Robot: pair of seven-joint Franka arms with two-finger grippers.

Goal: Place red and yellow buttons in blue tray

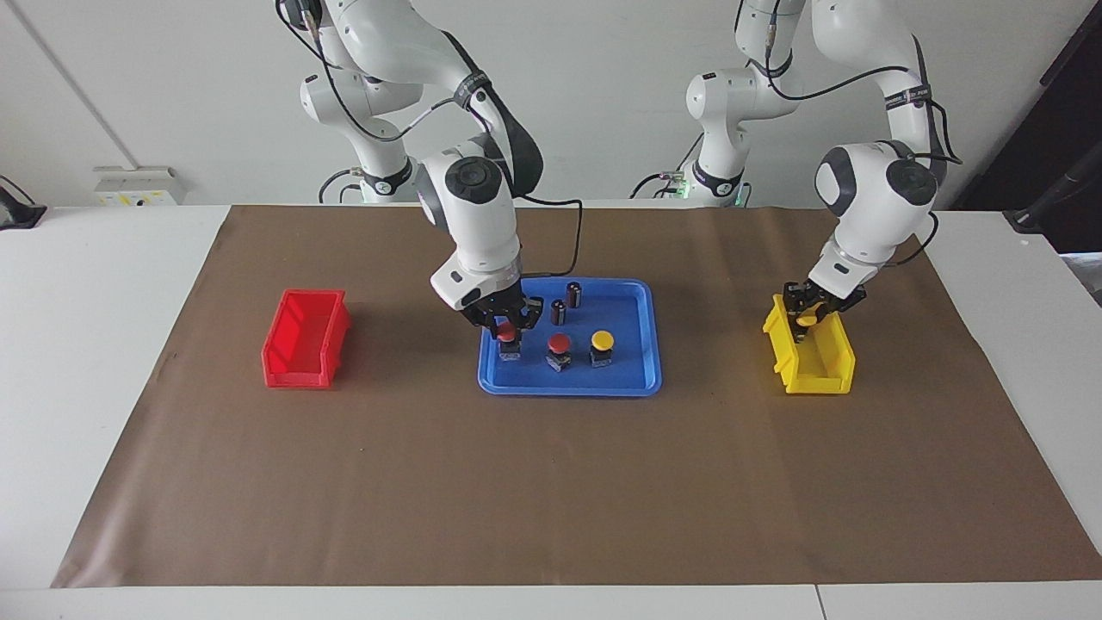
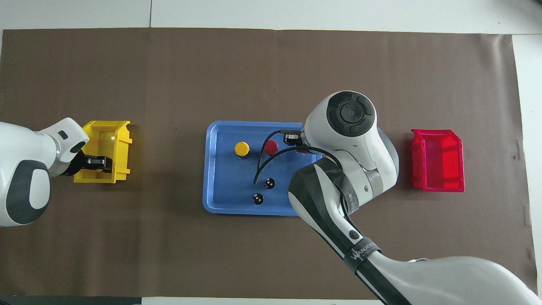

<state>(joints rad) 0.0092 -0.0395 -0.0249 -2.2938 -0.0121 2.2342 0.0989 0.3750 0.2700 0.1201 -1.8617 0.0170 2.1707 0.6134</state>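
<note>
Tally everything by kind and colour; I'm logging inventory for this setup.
Red buttons: 2
Yellow buttons: 2
Dark cylinders: 2
Blue tray: 1
Red bin: 1
Yellow bin: 1
Total: 9

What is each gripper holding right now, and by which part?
Right gripper: round-capped red button, jaws around its cap, over the blue tray. Left gripper: nothing yet, closing on the yellow-capped button in the yellow bin.
</note>
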